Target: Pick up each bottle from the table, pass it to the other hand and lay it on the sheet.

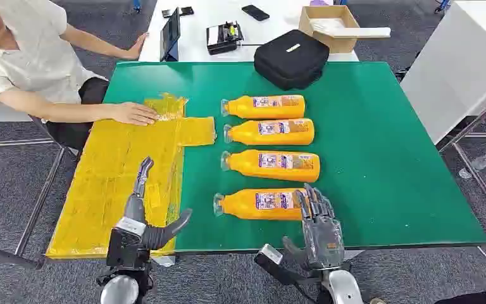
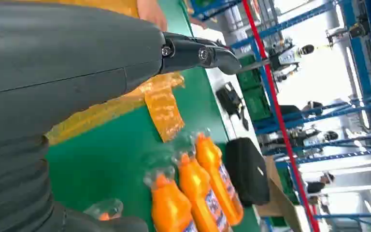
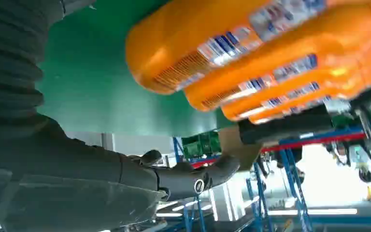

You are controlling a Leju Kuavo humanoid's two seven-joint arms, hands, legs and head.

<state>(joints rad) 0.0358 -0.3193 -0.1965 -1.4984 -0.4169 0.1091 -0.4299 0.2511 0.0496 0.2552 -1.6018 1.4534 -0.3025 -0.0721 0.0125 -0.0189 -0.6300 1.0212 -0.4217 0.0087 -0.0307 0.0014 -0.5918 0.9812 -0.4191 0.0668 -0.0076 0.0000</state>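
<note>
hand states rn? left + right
Left hand: open, holds nothing, over the sheet.
Right hand: open at the nearest bottle, not gripping it.

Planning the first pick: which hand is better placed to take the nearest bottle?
The right hand: its fingers already reach the base end of the nearest bottle. The left hand hovers open over the yellow sheet.

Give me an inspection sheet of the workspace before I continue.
Surface: green table, yellow sheet on its left part.
Job's things: four orange bottles lying in a row, none on the sheet.
Clutter: black case at the far edge.
Hands: left hand open over the sheet; right hand open, fingers at the nearest bottle.
Cables: a thin white one on the floor at the right, a black one at the right wrist.
Surroundings: a person's hand rests on the sheet; white table behind.
</note>
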